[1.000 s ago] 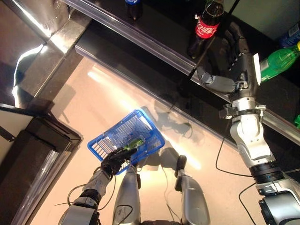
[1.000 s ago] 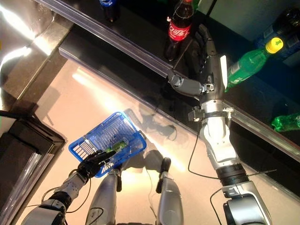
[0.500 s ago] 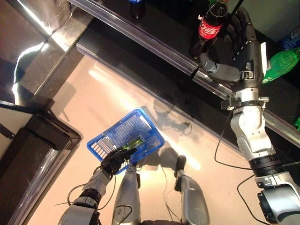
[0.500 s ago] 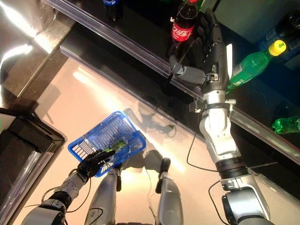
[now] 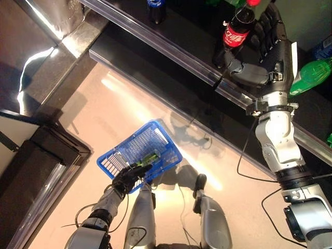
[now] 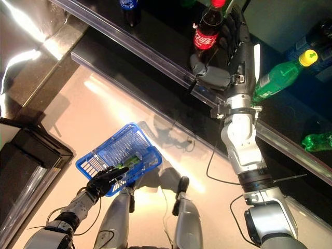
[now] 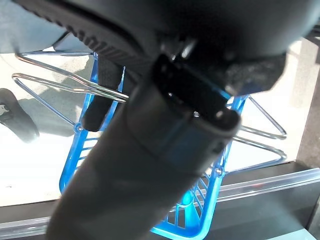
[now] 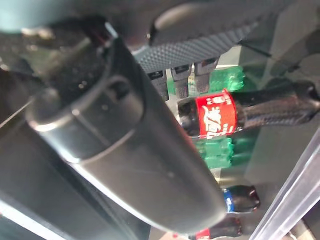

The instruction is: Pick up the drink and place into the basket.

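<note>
Left hand (image 5: 127, 178): positioned at the near left, fingers curled round the wire handle (image 7: 70, 84) of the blue plastic basket (image 5: 136, 149). The basket hangs above the pale floor (image 5: 98, 111). A green item (image 5: 150, 157) lies inside it, at the end nearest the hand; what it is cannot be told.

Far side of the scene: a dark shelf (image 5: 179, 31) with a clear front rail (image 5: 171, 52) runs from far left to right. A dark bottle with a blue label (image 5: 155, 7) stands on it at the far left-centre.

Cola bottle (image 5: 237, 32), red label and red cap: upright on the shelf, further right. This is the drink; it is not in the basket.

Right hand (image 6: 234, 49): raised just right of the cola bottle, fingers straight behind and beside it, thumb extended below the bottle base. The hand is released, not closed on the bottle. Whether the fingers touch the bottle cannot be told.

Green bottle (image 6: 280, 74), yellow cap: stands upright on the shelf, right of the right hand.
</note>
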Robot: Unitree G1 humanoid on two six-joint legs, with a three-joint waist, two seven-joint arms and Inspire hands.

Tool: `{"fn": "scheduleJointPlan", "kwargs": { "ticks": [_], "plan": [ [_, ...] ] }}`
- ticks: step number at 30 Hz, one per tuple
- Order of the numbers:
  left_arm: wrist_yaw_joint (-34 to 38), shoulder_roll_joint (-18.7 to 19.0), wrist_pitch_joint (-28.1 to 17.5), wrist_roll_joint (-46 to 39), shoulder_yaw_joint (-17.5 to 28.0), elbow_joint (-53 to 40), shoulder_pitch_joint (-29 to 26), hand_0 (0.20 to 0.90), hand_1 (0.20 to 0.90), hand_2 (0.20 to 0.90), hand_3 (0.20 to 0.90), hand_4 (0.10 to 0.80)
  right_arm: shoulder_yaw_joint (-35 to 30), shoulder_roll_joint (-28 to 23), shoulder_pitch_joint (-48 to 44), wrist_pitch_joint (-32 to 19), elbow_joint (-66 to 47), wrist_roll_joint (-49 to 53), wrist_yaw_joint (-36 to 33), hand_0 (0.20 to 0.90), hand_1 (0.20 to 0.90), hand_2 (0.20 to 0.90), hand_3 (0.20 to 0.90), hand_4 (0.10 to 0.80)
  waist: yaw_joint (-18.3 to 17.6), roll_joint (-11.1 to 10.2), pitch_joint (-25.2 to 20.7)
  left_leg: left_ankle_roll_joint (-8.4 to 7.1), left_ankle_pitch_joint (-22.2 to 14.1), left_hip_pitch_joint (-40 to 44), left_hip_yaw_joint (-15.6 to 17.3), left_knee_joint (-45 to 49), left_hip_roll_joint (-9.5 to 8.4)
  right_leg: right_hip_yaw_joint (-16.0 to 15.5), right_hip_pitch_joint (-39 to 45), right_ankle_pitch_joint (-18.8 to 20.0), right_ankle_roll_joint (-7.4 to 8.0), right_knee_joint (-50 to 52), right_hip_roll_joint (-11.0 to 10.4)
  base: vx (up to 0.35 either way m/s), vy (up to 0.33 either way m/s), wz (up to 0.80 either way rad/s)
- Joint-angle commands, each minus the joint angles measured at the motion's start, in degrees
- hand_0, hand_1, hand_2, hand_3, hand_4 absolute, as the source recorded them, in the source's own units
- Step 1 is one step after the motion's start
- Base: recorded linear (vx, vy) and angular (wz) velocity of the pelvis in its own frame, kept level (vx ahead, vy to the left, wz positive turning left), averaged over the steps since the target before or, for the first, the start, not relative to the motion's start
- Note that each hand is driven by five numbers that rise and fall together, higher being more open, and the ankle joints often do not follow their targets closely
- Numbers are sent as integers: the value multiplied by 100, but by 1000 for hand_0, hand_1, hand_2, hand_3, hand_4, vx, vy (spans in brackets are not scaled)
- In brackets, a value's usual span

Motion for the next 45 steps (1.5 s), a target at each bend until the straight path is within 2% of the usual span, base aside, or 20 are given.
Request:
{"fn": "scheduleJointPlan", "kwargs": {
  "ticks": [1,6,15,31,45],
  "plan": [
    [18,193,57,100,-384,105,668,300,300,300,200,100,-380,-279,-801,-359,-255,75,-198,900,900,900,900,800,95,14,-264,392,-205,241,122,-187,-423,7,58,-337,240,325,-35,0,0,0],
    [30,231,89,63,-455,72,645,300,300,300,200,100,-296,-443,-1085,-176,191,126,-315,900,900,900,900,800,142,7,-267,399,-211,246,106,-187,-435,-16,71,-296,257,295,-46,1,1,1],
    [20,327,127,75,-563,53,620,300,300,300,200,100,-62,-733,-1476,-132,1103,251,-357,900,900,900,900,800,254,-18,-270,410,-214,248,48,-195,-446,-98,114,-258,272,271,-67,1,1,4],
    [8,447,191,80,-777,-17,554,300,300,300,200,100,556,-926,-2397,76,2328,279,-302,900,900,900,900,800,431,-11,-271,421,-206,278,-48,-275,-479,-183,131,-211,289,235,-72,-3,-5,3],
    [-49,514,201,103,-887,-7,532,300,300,300,200,100,985,-966,-2935,330,2911,235,-235,900,900,900,900,800,552,-21,-297,431,-188,306,-102,-333,-513,-257,175,-177,291,196,-89,0,0,1]
  ]
}}
